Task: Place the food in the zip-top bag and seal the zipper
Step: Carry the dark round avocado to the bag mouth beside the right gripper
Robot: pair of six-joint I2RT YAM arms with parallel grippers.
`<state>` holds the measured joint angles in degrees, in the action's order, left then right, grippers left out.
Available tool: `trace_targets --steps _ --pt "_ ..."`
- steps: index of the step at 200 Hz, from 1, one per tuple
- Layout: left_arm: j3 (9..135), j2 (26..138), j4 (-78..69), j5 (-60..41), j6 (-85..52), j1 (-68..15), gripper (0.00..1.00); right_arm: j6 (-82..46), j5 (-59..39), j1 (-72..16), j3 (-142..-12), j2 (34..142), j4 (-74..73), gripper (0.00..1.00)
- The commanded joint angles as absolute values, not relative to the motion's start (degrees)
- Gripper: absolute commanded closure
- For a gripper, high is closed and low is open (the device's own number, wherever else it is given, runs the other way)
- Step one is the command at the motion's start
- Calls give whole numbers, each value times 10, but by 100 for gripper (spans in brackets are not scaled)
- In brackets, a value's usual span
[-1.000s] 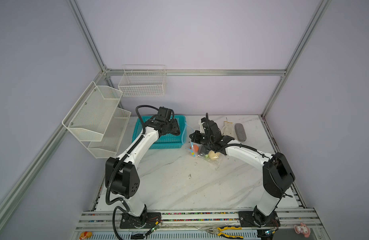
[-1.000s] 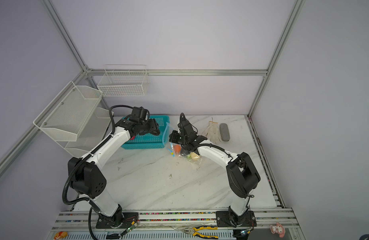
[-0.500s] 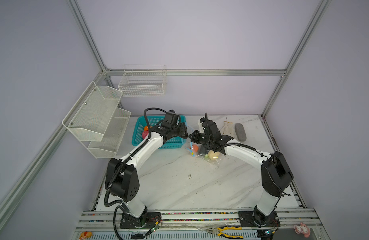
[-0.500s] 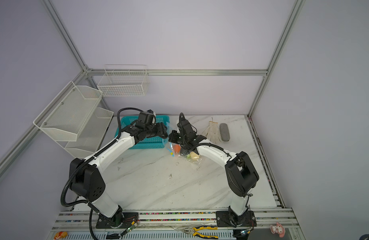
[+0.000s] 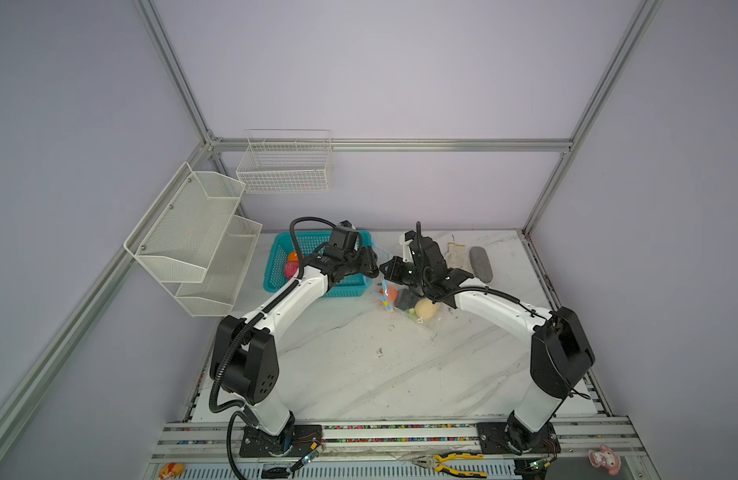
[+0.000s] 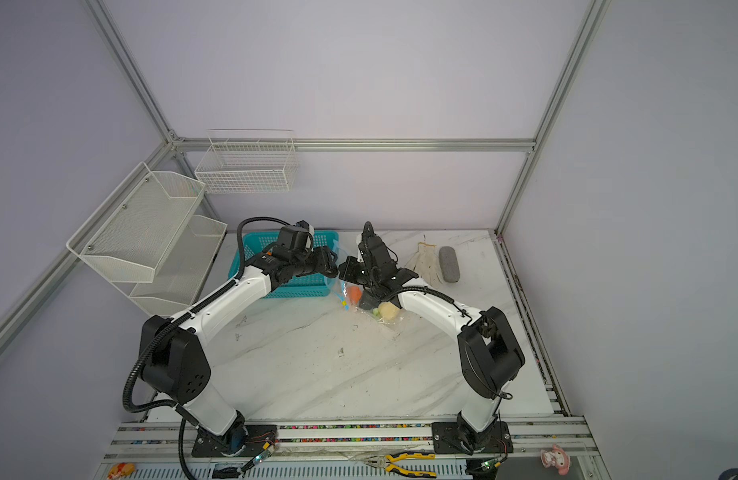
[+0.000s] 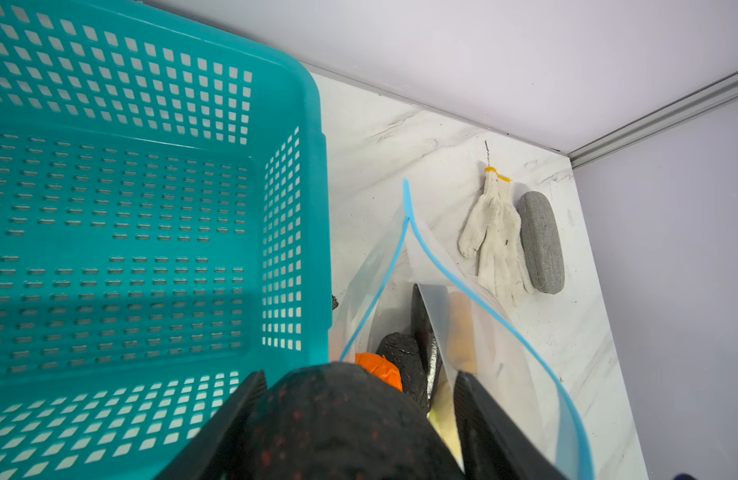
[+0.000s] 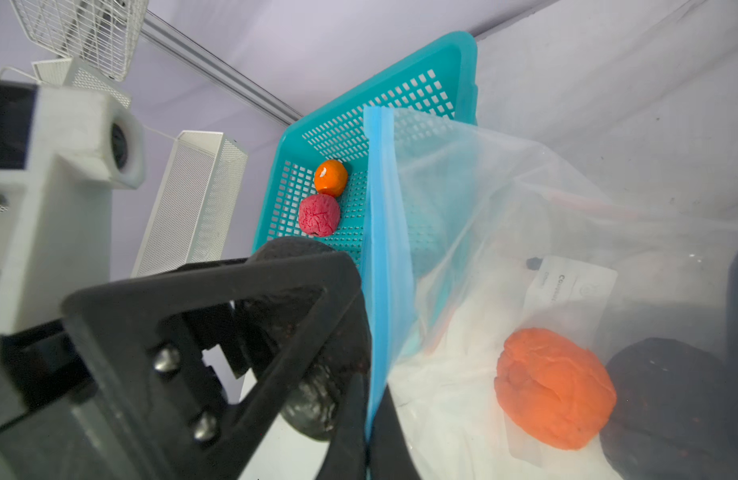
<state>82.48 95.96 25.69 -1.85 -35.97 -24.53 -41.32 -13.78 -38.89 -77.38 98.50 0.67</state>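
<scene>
Teamwork, just beside the teal basket (image 7: 309, 104): right gripper (image 8: 369, 415) pinches the zipper (image 8: 384, 249), seemingly propping the zip-top bag (image 8: 504, 199) open for the dark lump (image 7: 338, 424) clamped in left gripper (image 7: 357, 386).

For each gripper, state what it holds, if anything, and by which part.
The left gripper clasps the black-brown speckled lump across its sides. The right gripper pinches the clear plastic zip-top bag by its light-blue zipper strip.
</scene>
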Motion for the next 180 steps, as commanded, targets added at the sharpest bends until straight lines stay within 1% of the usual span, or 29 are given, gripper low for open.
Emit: trace_targets --steps 1,74,118,143,180 --pt "804 930 221 -39 -361 -253 61 -419 -132 -389 -771 955 -4 100" --pt "804 926 220 -38 -356 -267 61 -423 -118 -388 -760 921 5 100" --pt "807 922 236 -4 -341 -278 60 -425 -121 -388 -760 924 3 100" --pt "817 924 245 5 -340 -284 57 -424 -126 -388 -759 927 0 100" --pt "826 926 248 31 -317 -295 57 -424 -128 -388 -759 928 -3 100"
